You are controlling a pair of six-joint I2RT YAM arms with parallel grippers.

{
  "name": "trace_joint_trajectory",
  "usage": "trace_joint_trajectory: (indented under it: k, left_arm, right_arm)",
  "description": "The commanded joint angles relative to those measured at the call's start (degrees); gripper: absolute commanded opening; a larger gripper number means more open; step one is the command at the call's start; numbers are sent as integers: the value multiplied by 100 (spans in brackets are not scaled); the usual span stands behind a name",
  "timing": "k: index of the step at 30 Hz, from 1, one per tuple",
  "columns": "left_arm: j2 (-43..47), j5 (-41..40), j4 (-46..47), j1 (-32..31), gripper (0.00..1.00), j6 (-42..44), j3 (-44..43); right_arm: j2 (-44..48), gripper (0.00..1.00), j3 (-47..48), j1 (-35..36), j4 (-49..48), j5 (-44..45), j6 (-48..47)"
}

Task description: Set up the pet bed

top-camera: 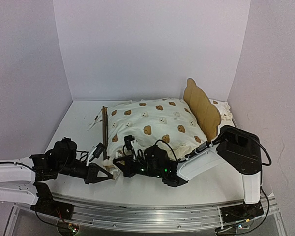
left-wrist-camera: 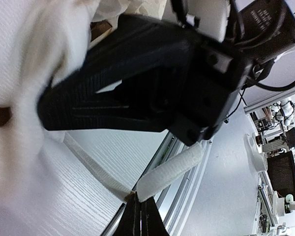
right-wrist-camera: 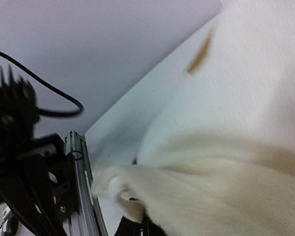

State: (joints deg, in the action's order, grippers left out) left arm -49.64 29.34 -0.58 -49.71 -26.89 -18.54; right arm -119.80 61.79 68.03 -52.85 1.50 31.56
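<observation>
Cream cushion point(top-camera: 152, 123) on pet bed point(top-camera: 202, 105); left end effector point(left-wrist-camera: 139, 206) pinches tie string point(left-wrist-camera: 96, 169).

Bed point(top-camera: 202, 105): light plywood, matt, smooth. Cushion point(top-camera: 152, 125): soft cream cloth, brown bear print, creased. Tie point(left-wrist-camera: 169, 172): ribbed cream cloth. Table point(top-camera: 78, 120): white, matt, fine-grained texture. Rail point(top-camera: 137, 212): brushed metal, satin sheen. Arms point(top-camera: 199, 166): glossy white and matt black plastic.
</observation>
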Motion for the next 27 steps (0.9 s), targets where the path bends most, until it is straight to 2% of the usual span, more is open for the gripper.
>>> trace_joint_trajectory:
  k: [1,3,7,11,15,18,22,27]
  left_arm:
    - [98,-114,-66,-14,0,1,-204]
    - [81,-141,-21,-12,0,6,-146]
    - [67,-594,-252,32,0,-40,-107]
    - [64,-696,-214,155,0,-69,-59]
    - [15,-755,-186,164,0,-50,-20]
    - [-12,-831,-167,164,0,-31,1]
    - [-72,-746,-36,164,0,61,-16]
    - [-91,-745,33,160,0,89,27]
  right_arm:
    - [468,0,-268,12,346,185,171]
    - [553,0,-282,9,673,64,146]
    - [1009,12,-449,20,1736,189,-70]
    - [1480,27,-614,22,2980,439,-366]
    - [1631,44,-614,19,3613,290,-716]
    - [1567,51,-605,20,3736,205,-923]
    - [1329,53,-595,33,3656,89,-1215]
    - [1135,57,-1030,81,2743,188,-1331]
